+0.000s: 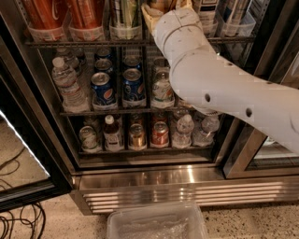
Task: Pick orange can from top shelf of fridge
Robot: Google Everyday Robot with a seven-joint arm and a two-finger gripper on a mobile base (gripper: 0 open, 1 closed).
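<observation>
My white arm [210, 79] reaches up from the right into the open fridge [154, 184]. My gripper [161, 8] is at the top shelf [93, 43], in the middle, cut off by the picture's upper edge. A sliver of the golden-orange can [159, 3] shows right at the gripper; most of the can is hidden by the wrist and the frame edge. I cannot tell whether the gripper touches it. Tall red cans [44, 14] stand in clear trays on the shelf's left, and a pale striped can [124, 14] stands beside the gripper.
The middle rack holds a water bottle [67, 86], blue cola cans [133, 88] and a pale can. The bottom rack holds short cans and bottles [138, 135]. The glass door [18, 140] hangs open at left. A clear plastic bin [156, 224] sits on the floor in front, and cables [18, 219] lie at lower left.
</observation>
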